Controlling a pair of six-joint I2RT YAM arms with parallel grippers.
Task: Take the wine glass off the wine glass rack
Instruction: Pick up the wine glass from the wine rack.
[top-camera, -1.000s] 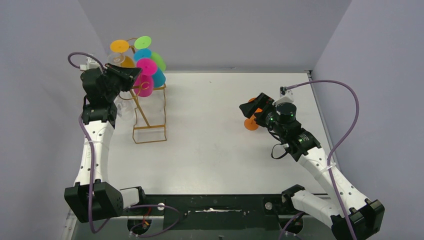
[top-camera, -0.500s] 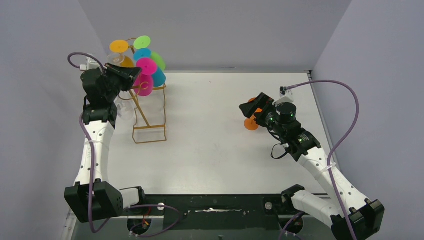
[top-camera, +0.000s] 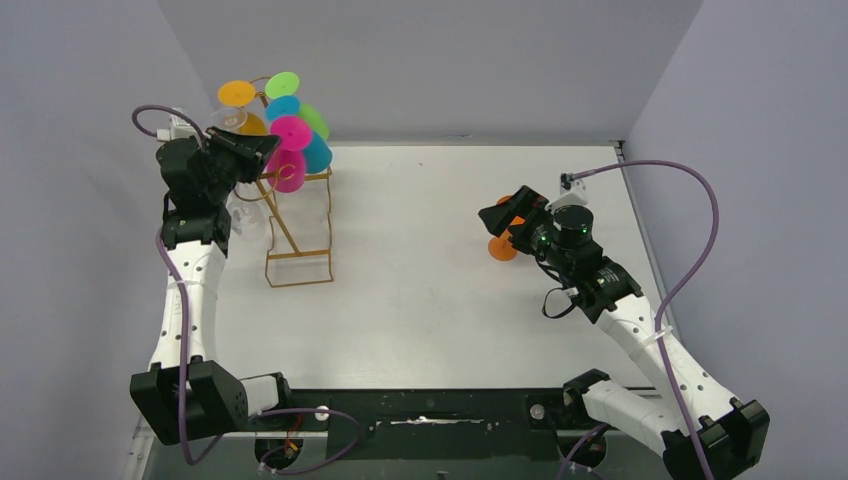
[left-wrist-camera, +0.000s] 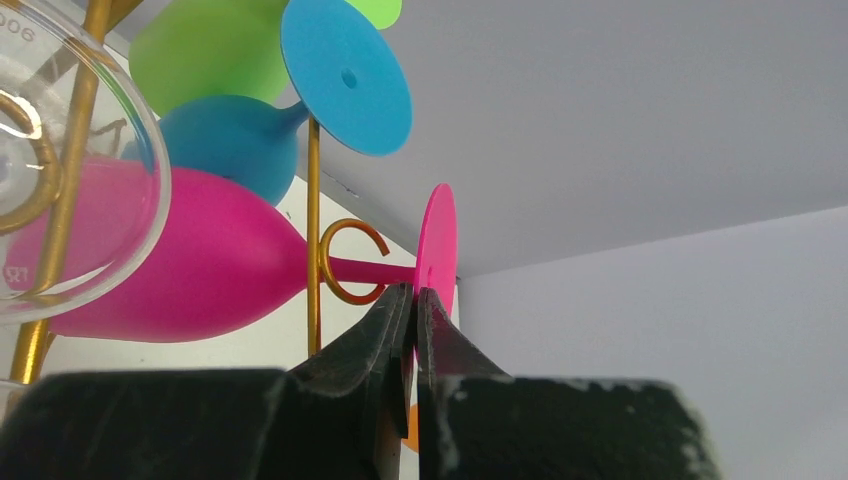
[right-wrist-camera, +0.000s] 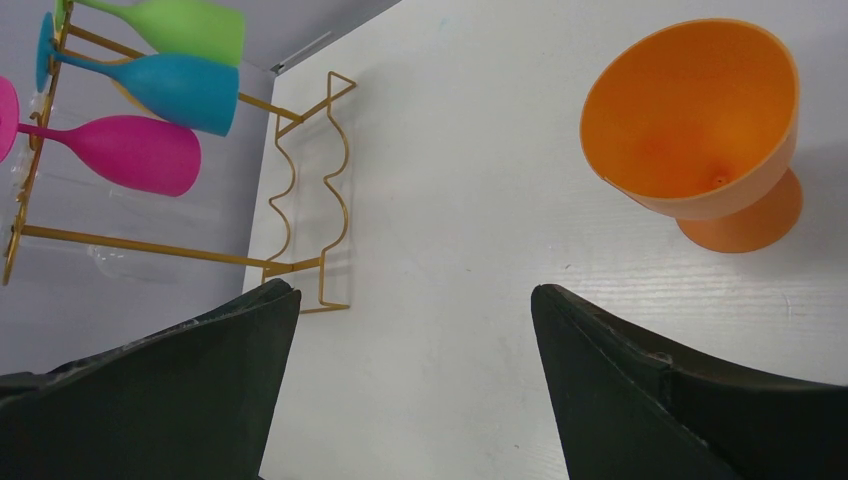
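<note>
- Bright, even light; soft shadows.
- Close to the lens the left gripper (left-wrist-camera: 413, 293) blurs; the pink wine glass (left-wrist-camera: 200, 270) just beyond it is sharp.
- Ahead of the right gripper (right-wrist-camera: 415, 292), the orange cup (right-wrist-camera: 690, 120) casts a faint shadow.

Gold rack (left-wrist-camera: 313, 190), pink glass (left-wrist-camera: 200, 270), blue glass (left-wrist-camera: 225, 140), green glass (right-wrist-camera: 185, 30) — plus an orange cup (right-wrist-camera: 690, 120) on a white table (right-wrist-camera: 450, 200).

at the far left corner of the worktop, your left gripper (top-camera: 266, 150) meets the pink wine glass (top-camera: 292, 132) hanging on the gold wine glass rack (top-camera: 298, 284); right of the middle, your right gripper (top-camera: 497, 216) hovers over an orange cup (top-camera: 501, 249).
</note>
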